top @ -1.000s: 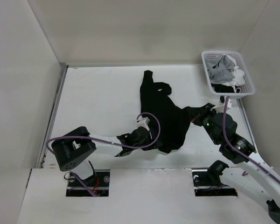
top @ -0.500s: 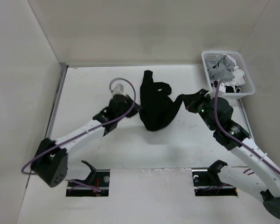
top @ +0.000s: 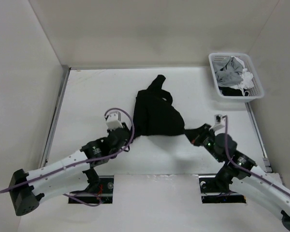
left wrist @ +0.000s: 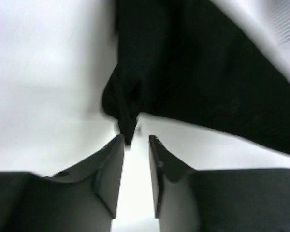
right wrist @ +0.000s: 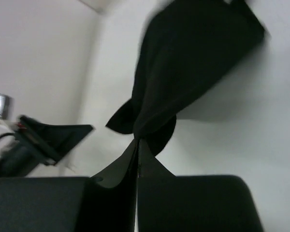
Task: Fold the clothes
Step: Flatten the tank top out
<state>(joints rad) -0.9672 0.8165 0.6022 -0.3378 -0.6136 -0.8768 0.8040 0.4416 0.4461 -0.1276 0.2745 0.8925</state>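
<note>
While the right gripper (right wrist: 137,141) pinches the black top (top: 157,113), the left gripper (left wrist: 136,139) gapes, seemingly holding nothing.

Clothes (top: 157,113): one plain black sleeveless top, soft matte fabric. Lies rumpled near the middle of the white table (top: 96,92), roughly triangular in outline. Narrow strap end points to the far side, wide edge to the near side; near right corner tapers to a thin point

Open table (top: 89,96) along left edge and far-left corner. Black top (top: 157,113) covers the middle. Left arm (top: 70,166) and right arm (top: 244,166) crowd near edge. Basket (top: 214,72) blocks far-right corner; walls (top: 135,34) close three sides.
</note>
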